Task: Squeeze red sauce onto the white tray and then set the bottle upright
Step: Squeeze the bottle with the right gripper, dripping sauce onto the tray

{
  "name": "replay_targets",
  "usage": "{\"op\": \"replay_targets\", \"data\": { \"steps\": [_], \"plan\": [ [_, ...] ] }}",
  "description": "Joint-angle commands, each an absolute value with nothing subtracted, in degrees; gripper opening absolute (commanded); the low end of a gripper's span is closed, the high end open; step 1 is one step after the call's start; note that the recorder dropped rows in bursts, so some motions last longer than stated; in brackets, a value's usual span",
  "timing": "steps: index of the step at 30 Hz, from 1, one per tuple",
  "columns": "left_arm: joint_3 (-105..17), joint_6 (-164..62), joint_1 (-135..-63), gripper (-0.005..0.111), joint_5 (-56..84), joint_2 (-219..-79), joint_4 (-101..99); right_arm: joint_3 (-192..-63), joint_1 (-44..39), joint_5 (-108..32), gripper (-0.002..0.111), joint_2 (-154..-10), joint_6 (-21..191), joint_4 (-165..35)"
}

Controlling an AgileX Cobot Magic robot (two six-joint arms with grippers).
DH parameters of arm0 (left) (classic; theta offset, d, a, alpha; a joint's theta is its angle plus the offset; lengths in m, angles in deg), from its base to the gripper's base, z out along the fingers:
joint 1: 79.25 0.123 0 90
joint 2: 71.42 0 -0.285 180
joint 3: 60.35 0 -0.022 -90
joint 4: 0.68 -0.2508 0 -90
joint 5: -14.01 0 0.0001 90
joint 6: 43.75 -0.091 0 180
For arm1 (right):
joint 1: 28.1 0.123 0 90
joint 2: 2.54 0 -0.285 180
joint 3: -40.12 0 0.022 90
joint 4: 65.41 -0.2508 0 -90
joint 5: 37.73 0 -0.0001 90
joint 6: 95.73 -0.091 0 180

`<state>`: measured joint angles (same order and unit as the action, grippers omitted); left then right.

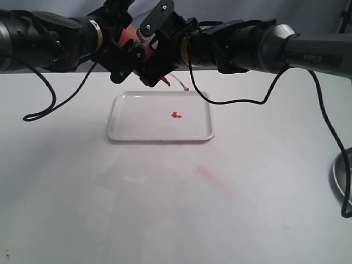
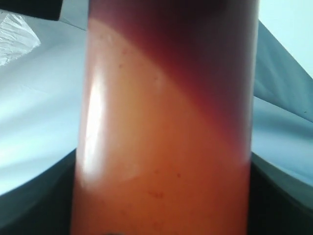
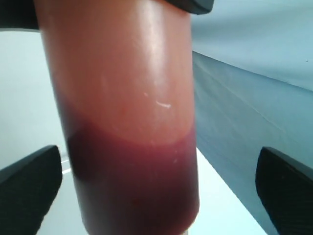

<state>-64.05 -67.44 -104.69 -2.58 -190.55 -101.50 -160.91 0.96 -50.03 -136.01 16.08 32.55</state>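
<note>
The bottle (image 1: pixel 130 34) hangs tilted above the far edge of the white tray (image 1: pixel 127 133), its red nozzle (image 1: pixel 164 81) pointing down and the tethered cap (image 1: pixel 186 87) dangling beside it. Small blobs of red sauce (image 1: pixel 176 115) lie near the tray's middle. My left gripper (image 1: pixel 125 55) is shut on the bottle (image 2: pixel 166 147), which fills its wrist view, orange-red with dark sauce at one end. My right gripper (image 1: pixel 155 50) is open around the bottle (image 3: pixel 127 122); both its fingers (image 3: pixel 29 186) stand clear of the bottle's sides.
A faint pink smeared streak (image 1: pixel 212 177) marks the table in front of the tray's right corner. A grey round metal dish (image 1: pixel 343 177) shows at the right edge. Black cables (image 1: pixel 38 113) loop down from both arms.
</note>
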Motion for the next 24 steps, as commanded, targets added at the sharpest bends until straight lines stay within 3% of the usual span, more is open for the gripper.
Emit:
{"op": "replay_targets", "data": {
  "steps": [1,13,24],
  "plan": [
    [-65.28,-64.75,-105.50,0.000,-1.36,-189.39,-100.63,-160.70,2.61,-53.58,0.099,-136.73,17.84,34.54],
    [-65.28,-64.86,-105.50,0.000,-0.98,-189.39,-100.63,-160.70,2.61,-57.00,0.099,-137.39,17.84,32.93],
    [-65.28,-63.28,-105.50,0.000,-0.98,-189.39,-100.63,-160.80,2.61,-51.01,0.098,-139.27,19.17,31.89]
  ]
}}
